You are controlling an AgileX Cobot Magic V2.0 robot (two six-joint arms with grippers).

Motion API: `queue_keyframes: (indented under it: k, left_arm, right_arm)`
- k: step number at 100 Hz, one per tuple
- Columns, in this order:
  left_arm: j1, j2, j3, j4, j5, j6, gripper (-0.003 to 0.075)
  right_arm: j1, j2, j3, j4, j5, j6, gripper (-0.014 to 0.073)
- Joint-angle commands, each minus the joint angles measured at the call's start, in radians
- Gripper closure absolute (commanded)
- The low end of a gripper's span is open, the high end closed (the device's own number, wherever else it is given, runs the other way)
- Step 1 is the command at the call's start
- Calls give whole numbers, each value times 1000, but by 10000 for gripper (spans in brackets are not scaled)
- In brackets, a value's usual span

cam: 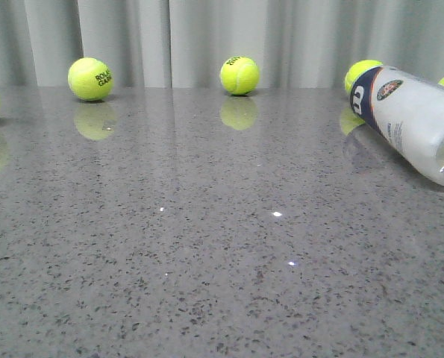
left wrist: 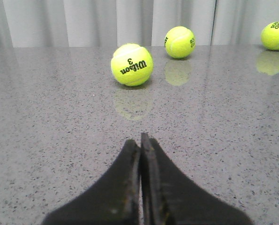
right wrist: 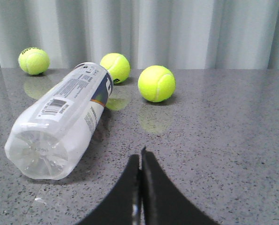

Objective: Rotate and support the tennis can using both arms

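Observation:
The tennis can point(cam: 412, 119) lies on its side at the right of the grey table, its navy labelled end toward the back curtain and its clear base toward the front right. It also shows in the right wrist view point(right wrist: 59, 124), base nearest the camera. My right gripper point(right wrist: 140, 157) is shut and empty, over bare table beside the can's base, apart from it. My left gripper point(left wrist: 140, 140) is shut and empty over bare table, facing a tennis ball marked Wilson 3 point(left wrist: 131, 64). Neither gripper shows in the front view.
Several yellow-green tennis balls lie along the back of the speckled table point(cam: 207, 246): one far left point(cam: 91, 78), one centre point(cam: 239, 74), one behind the can's labelled end point(cam: 362, 73), one at each side edge. A grey curtain point(cam: 207, 37) hangs behind.

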Motion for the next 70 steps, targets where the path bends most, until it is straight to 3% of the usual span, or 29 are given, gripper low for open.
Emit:
queue_keyframes:
  k: [1, 36, 57, 70]
  left_arm:
    - [1, -34, 42, -8, -73, 0, 738]
    - [1, -34, 42, -8, -73, 0, 738]
    - [1, -34, 42, -8, -73, 0, 739]
    - [1, -34, 42, -8, -73, 0, 738]
  right_arm:
    - [-4, -17, 4, 1, -72, -9, 654]
    - [-4, -17, -16, 0, -64, -9, 654]
    - [-4, 13, -137, -15, 140, -9, 654]
    - [-4, 79, -210, -45, 184, -16, 654]
